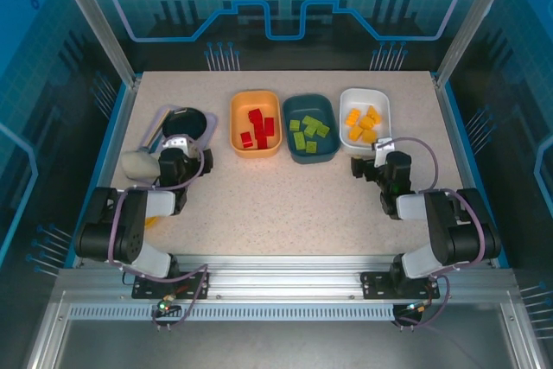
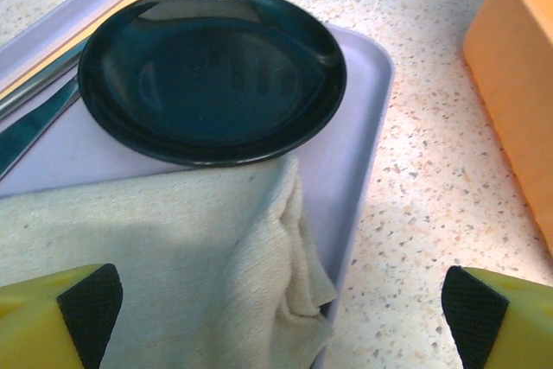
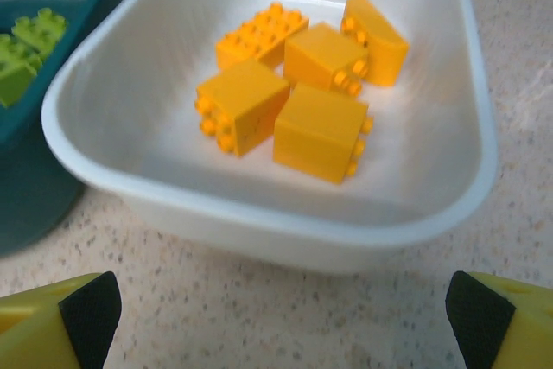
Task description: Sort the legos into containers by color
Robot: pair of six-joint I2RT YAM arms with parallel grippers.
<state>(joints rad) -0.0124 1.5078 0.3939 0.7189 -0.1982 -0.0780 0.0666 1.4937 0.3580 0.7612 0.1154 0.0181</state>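
Observation:
Three containers stand in a row at the back of the table. The orange container [image 1: 235, 123] holds red legos [image 1: 257, 127]. The dark teal container [image 1: 311, 158] holds light green legos [image 1: 309, 130]. The white container [image 1: 363, 92] holds several yellow-orange legos [image 1: 363, 124]. My right gripper [image 1: 373, 162] hovers open just in front of the white container [image 3: 259, 222], its pads [image 3: 91, 313] wide apart over bare table, the yellow-orange legos [image 3: 320, 131] ahead. My left gripper [image 1: 177, 146] is open over a folded cloth [image 2: 155, 257], with the orange container [image 2: 518, 84] off to its right.
A black round plate [image 2: 212, 71] sits on a lavender tray [image 2: 363, 127] at the left, with cutlery and chopsticks [image 2: 52, 66] beside it. The beige cloth [image 1: 138, 164] covers the tray's near end. In the right wrist view, the teal container [image 3: 34, 187] stands left of the white one.

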